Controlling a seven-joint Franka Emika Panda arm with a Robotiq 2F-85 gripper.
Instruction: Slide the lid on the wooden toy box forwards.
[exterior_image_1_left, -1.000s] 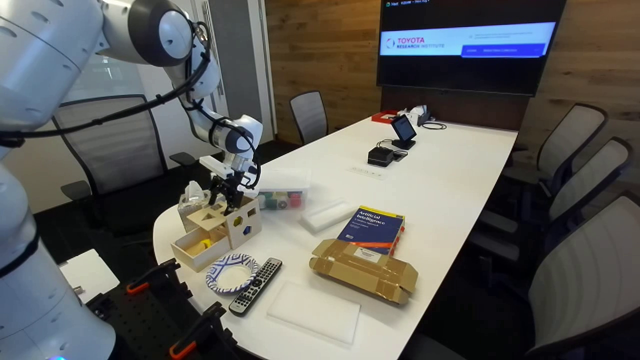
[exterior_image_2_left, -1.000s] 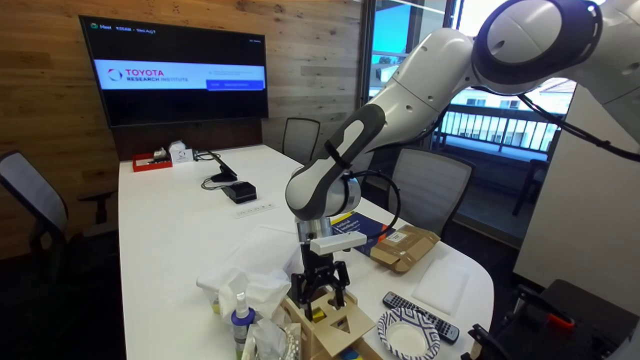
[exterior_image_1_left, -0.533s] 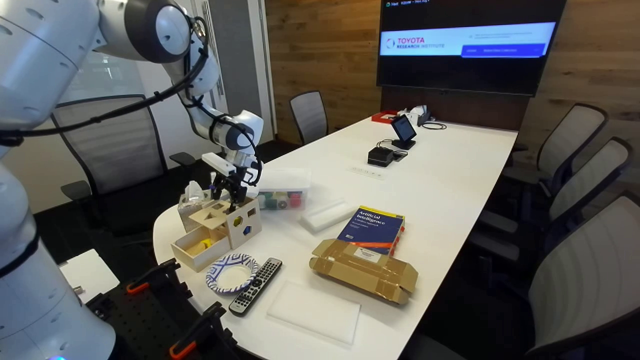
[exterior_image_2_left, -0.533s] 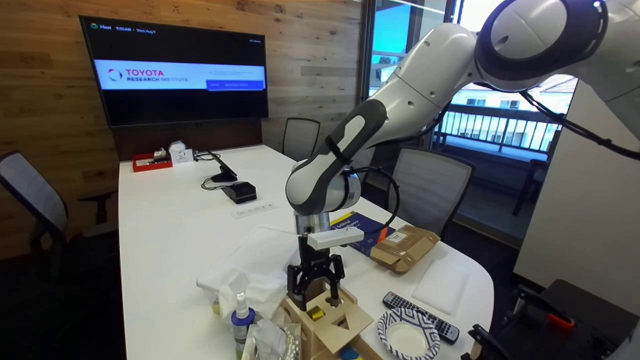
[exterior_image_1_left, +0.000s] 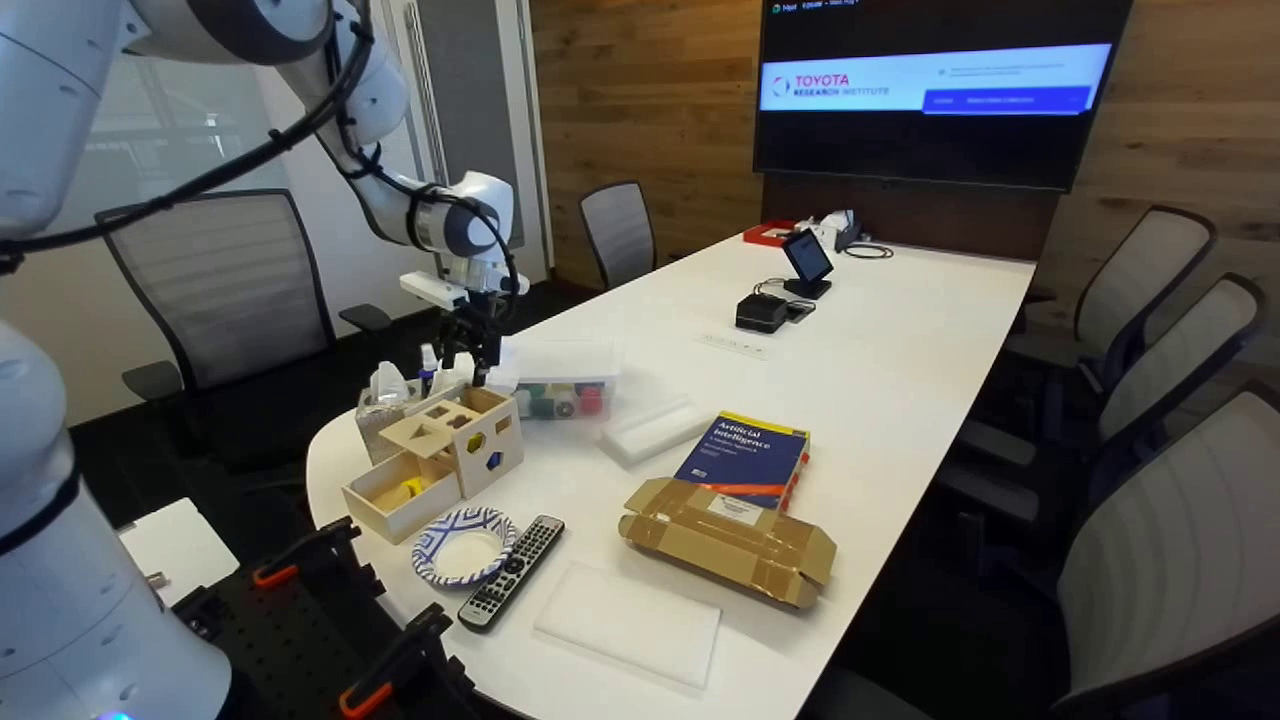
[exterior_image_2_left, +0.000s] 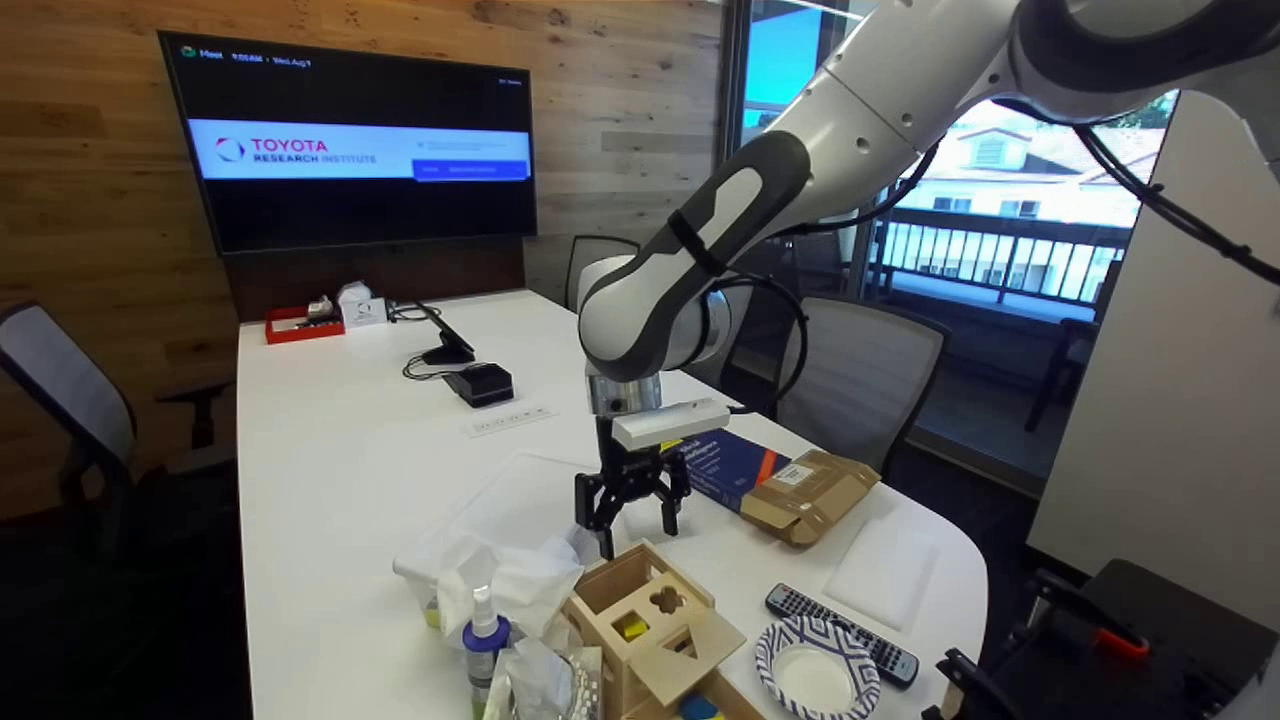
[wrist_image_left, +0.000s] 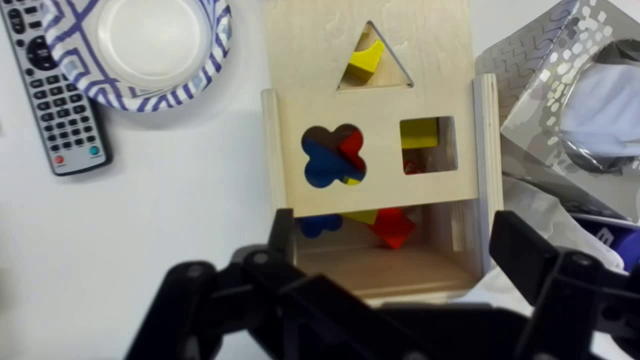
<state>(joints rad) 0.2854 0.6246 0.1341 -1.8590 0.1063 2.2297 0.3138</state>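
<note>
The lid (wrist_image_left: 380, 105) and box (exterior_image_1_left: 490, 442) are pale tan, the blocks (wrist_image_left: 392, 227) red, yellow and blue, the plate (wrist_image_left: 152, 42) white with blue geometric lines, the remote (wrist_image_left: 62, 107) black-buttoned grey, the gripper (exterior_image_2_left: 638, 540) black.

Meeting room with a long white table (exterior_image_1_left: 900, 330) and a wood-plank wall (exterior_image_2_left: 620, 100)
A lit screen (exterior_image_1_left: 940, 140) hangs at that wall; 3 mesh chairs (exterior_image_1_left: 1150, 275) stand along a long table side, on dark floor (exterior_image_1_left: 925, 570). Daylight fills the window (exterior_image_2_left: 985, 175), a railing (exterior_image_2_left: 985, 245) and pale building (exterior_image_2_left: 1050, 195) beyond.
</note>
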